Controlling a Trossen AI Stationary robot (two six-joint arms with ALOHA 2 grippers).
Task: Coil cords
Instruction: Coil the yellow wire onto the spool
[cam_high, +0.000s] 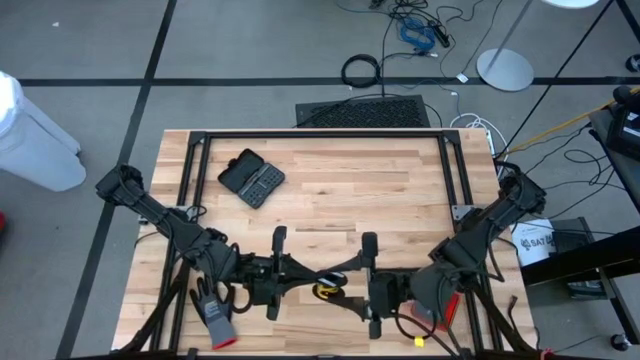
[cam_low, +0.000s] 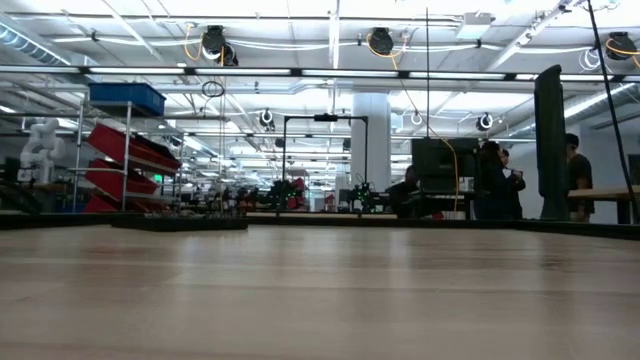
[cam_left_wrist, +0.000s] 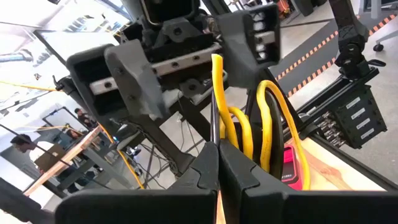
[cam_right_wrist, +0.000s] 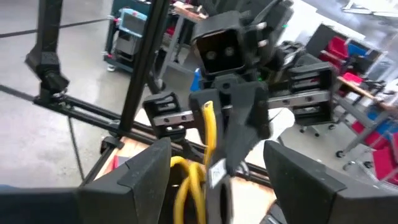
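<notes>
Near the table's (cam_high: 330, 190) six o'clock edge, the left gripper (cam_left_wrist: 217, 163) pinched the yellow cord (cam_left_wrist: 219, 93); the right gripper (cam_right_wrist: 217, 180) faced it, gaping

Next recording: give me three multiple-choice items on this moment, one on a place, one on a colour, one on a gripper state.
1. Where is the grey glove?
A. On the table's near edge, by the left arm
B. On the floor
C. At the table's far right corner

2. What colour is the cord between the grippers?
A. Blue
B. Yellow
C. White

3. How do the right gripper's jaws stand?
A. Shut on the black case
B. Shut on nothing
C. Open

Key: 1 A, it lies by the left arm in the high view. 2 B, yellow loops show in both wrist views. 3 C, its jaws stand wide apart, while the left gripper pinches the cord.
</notes>
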